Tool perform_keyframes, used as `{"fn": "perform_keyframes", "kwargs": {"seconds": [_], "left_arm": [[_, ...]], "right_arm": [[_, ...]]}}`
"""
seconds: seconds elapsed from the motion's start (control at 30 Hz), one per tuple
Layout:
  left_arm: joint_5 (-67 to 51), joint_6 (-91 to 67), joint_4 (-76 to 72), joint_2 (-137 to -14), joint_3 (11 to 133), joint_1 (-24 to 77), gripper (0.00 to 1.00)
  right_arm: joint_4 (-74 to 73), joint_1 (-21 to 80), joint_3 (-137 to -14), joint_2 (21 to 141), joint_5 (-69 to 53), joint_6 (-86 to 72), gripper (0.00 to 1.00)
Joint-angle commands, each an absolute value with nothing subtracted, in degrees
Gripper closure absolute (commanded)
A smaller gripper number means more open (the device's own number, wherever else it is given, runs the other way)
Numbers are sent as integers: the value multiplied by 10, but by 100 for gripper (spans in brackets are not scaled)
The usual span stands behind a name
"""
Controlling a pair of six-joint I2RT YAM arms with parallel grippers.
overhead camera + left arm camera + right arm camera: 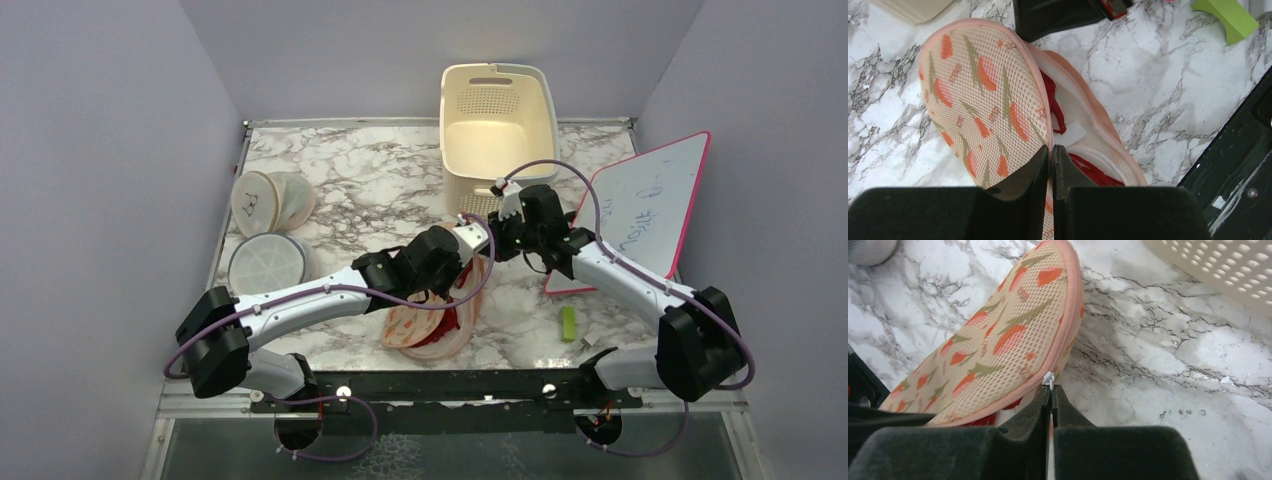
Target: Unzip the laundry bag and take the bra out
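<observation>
The peach laundry bag (pixel 432 322) with carrot motifs lies near the table's front middle, partly unzipped and gaping. Its printed upper flap (pixel 978 100) is lifted. The red bra (pixel 1055 107) shows inside the opening, and in the top view (pixel 452 322) at the gap. My left gripper (pixel 1052 150) is shut on the flap's pink edge. My right gripper (pixel 1052 389) is shut on the small white zip pull (pixel 1048 379) at the bag's rim (pixel 1013 335), at the far end of the bag (pixel 490 240).
A cream laundry basket (pixel 497 125) stands at the back. Two round white mesh cases (pixel 268 200) (pixel 265 262) lie at the left. A pink-framed whiteboard (pixel 640 210) leans at the right, a green block (pixel 568 323) lies in front of it.
</observation>
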State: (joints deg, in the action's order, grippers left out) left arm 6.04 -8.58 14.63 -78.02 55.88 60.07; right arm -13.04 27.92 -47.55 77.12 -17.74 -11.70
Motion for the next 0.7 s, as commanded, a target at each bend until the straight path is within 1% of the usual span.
{"fn": "perform_keyframes", "kwargs": {"seconds": [0.0, 0.13, 0.27, 0.33, 0.4, 0.57, 0.6, 0.67], "left_arm": [[33, -74, 144, -746, 540, 602, 100], [35, -96, 140, -745, 526, 602, 100], [18, -115, 136, -772, 530, 602, 100], [14, -119, 133, -785, 536, 602, 90], [14, -122, 127, -793, 541, 601, 77], [15, -129, 121, -802, 563, 602, 53], [14, -130, 121, -804, 567, 602, 49], [10, -133, 121, -812, 579, 602, 43]], "right_arm": [[-110, 266, -511, 803, -148, -107, 99], [-109, 266, -509, 792, -203, -90, 99], [-109, 266, -482, 762, -254, -92, 99], [-105, 266, -464, 746, -274, -100, 99], [-101, 266, -448, 730, -286, -107, 99], [-106, 266, -428, 698, -301, -120, 99], [-107, 266, -424, 692, -304, -123, 99], [-110, 266, -421, 679, -307, -130, 99]]}}
